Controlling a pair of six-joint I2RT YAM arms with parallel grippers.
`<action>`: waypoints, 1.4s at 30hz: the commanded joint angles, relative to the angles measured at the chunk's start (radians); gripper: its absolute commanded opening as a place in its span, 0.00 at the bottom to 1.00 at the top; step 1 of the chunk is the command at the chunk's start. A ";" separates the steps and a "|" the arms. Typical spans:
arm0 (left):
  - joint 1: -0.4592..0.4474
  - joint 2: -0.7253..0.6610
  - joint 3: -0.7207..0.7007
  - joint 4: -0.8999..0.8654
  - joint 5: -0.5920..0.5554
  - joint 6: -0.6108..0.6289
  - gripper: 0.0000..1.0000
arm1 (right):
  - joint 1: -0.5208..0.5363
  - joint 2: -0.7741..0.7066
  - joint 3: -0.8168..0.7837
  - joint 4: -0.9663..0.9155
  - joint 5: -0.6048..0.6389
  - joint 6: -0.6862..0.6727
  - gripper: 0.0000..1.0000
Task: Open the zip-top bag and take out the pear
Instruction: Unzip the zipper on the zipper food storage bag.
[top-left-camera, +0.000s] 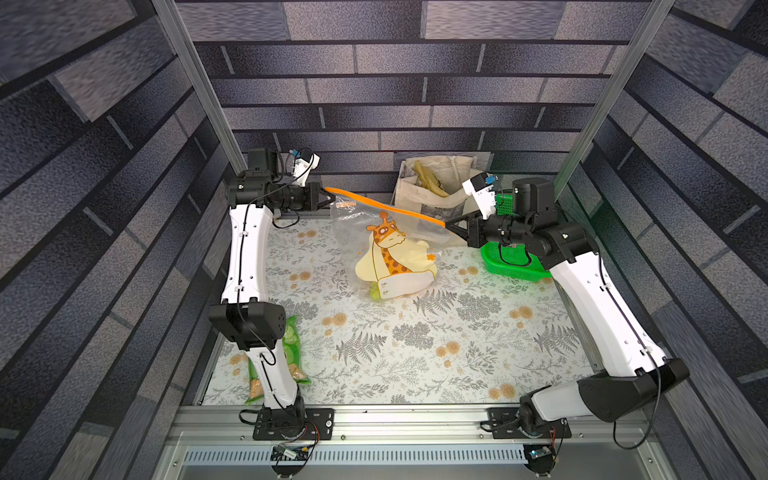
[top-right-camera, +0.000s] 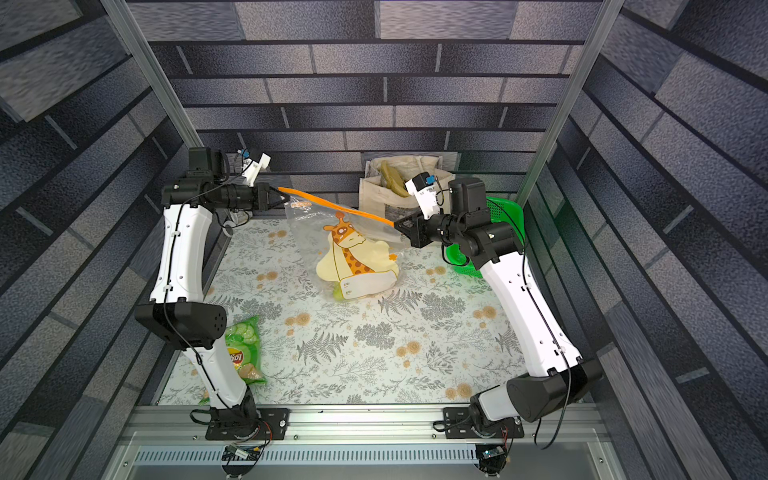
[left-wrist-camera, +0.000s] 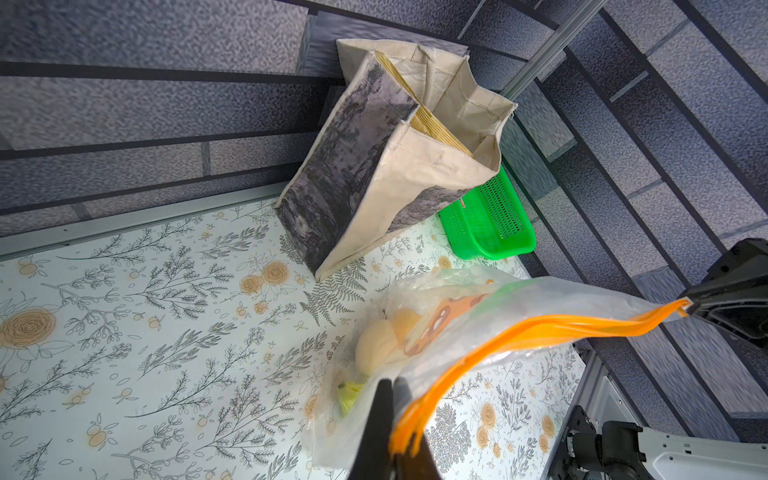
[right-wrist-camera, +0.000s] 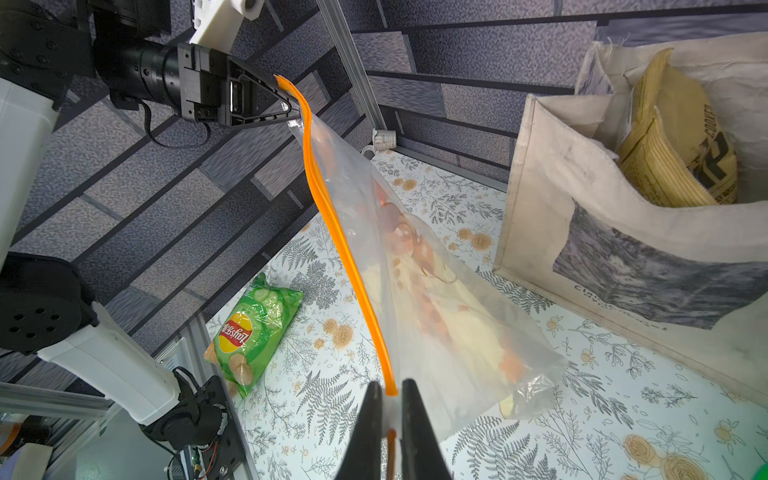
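Observation:
The clear zip-top bag (top-left-camera: 386, 249) (top-right-camera: 353, 249) with a giraffe print hangs above the back of the table, its bottom resting on the cloth. Its orange zip strip (top-left-camera: 382, 205) (right-wrist-camera: 332, 216) is stretched between my two grippers. My left gripper (top-left-camera: 330, 198) (left-wrist-camera: 392, 384) is shut on the strip's left end. My right gripper (top-left-camera: 448, 226) (right-wrist-camera: 388, 388) is shut on the right end. The pear (top-left-camera: 376, 294) (left-wrist-camera: 351, 395) shows as a yellow-green lump at the bag's bottom, mostly hidden behind the print.
A beige cloth tote (top-left-camera: 432, 187) stands at the back wall, just behind the bag. A green basket (top-left-camera: 511, 266) sits under my right arm. A green crisp packet (top-right-camera: 245, 349) lies front left by the left arm's base.

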 joint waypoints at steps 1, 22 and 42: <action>0.039 -0.037 0.012 0.044 -0.049 -0.007 0.00 | -0.023 -0.029 -0.021 0.026 0.003 0.040 0.03; -0.123 0.077 0.168 0.160 -0.099 -0.212 0.00 | -0.026 -0.109 -0.194 0.111 0.092 0.230 0.74; -0.138 -0.173 -0.096 0.279 -0.245 -0.173 0.00 | -0.025 -0.105 -0.382 0.324 0.010 0.343 0.71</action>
